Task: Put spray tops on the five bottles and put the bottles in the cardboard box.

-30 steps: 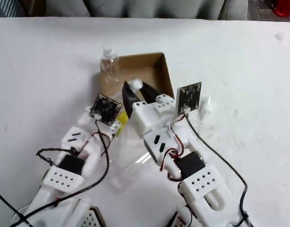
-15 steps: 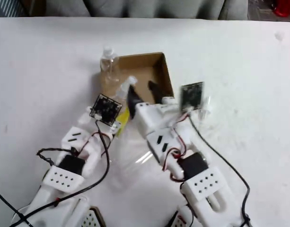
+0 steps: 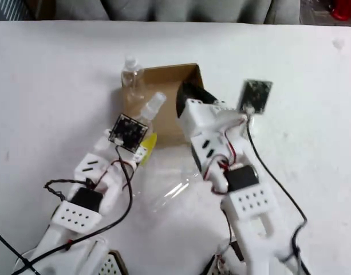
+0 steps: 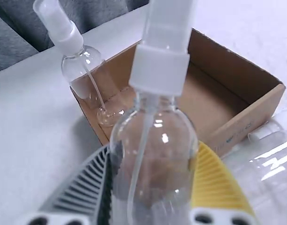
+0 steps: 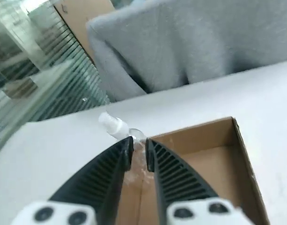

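My left gripper is shut on a clear bottle with a white spray top, at the near left edge of the cardboard box. The left wrist view shows that bottle clamped between the grey and yellow fingers. A second capped bottle stands upright in the box's far left corner, seen also as a bottle in the box. My right gripper hangs above the box's right half. Its fingers are shut with nothing between them, above the box and pointing toward the standing bottle.
Crinkled clear plastic lies on the white table between the two arms, near my left gripper. Grey fabric runs along the table's far edge. A red object sits beyond the far right corner.
The right gripper set the white spray top on the bottle held by the left gripper, let go, shut, and swung right and farther over the box. The left arm stayed still.
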